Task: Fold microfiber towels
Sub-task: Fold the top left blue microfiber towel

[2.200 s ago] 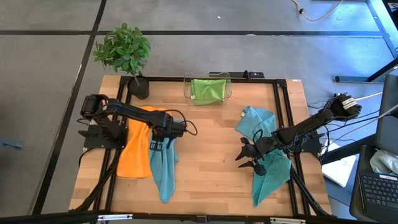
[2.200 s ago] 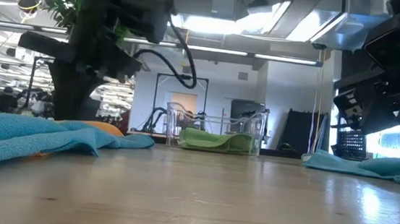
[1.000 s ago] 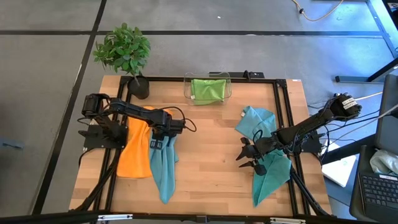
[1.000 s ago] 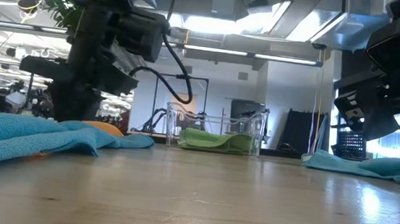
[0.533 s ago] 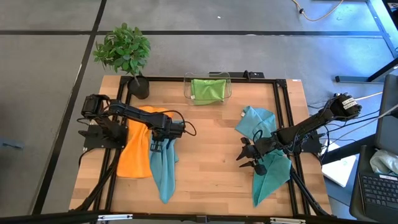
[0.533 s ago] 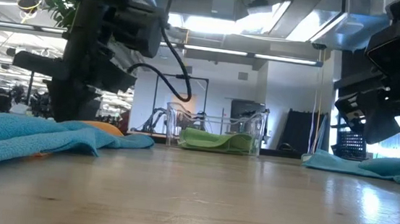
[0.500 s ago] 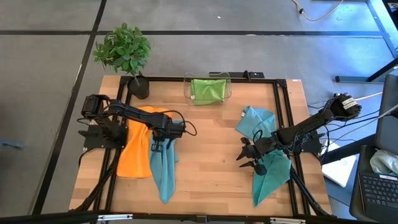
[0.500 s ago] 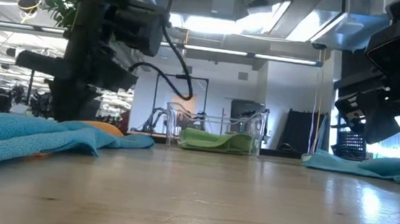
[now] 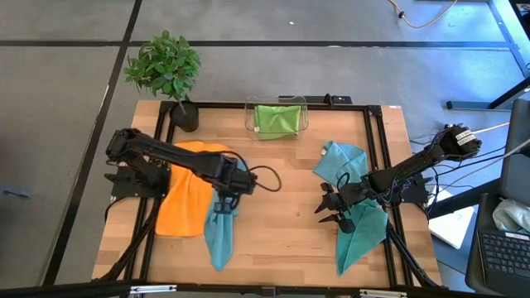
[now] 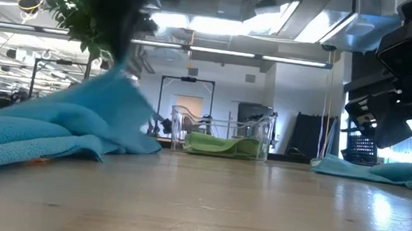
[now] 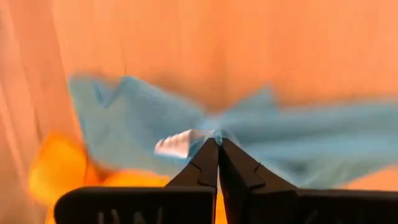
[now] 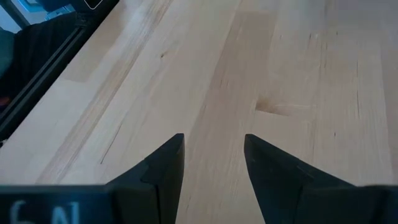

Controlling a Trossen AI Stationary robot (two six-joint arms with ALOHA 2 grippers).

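On the wooden table (image 9: 281, 178), lower left of the high view, the teal towel (image 9: 218, 232) has just been pinched and lifted off the orange towel (image 9: 182, 207) by the left gripper (image 9: 225, 205), now closed on it. The fold is judged begun. The right gripper (image 9: 330, 211) hangs parted and empty beside the other teal towels (image 9: 356, 236), lower right.

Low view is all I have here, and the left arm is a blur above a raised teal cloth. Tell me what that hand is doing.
Observer: The left hand is shut on the teal towel, pinching it near a white tag, as the left wrist view shows.
Operator: Report what lies under that towel.
Observer: From above, the teal towel overlaps the orange towel spread beside it.
Operator: Now the right hand.
Observer: The right hand is open over bare wood, next to another teal towel; it holds nothing.
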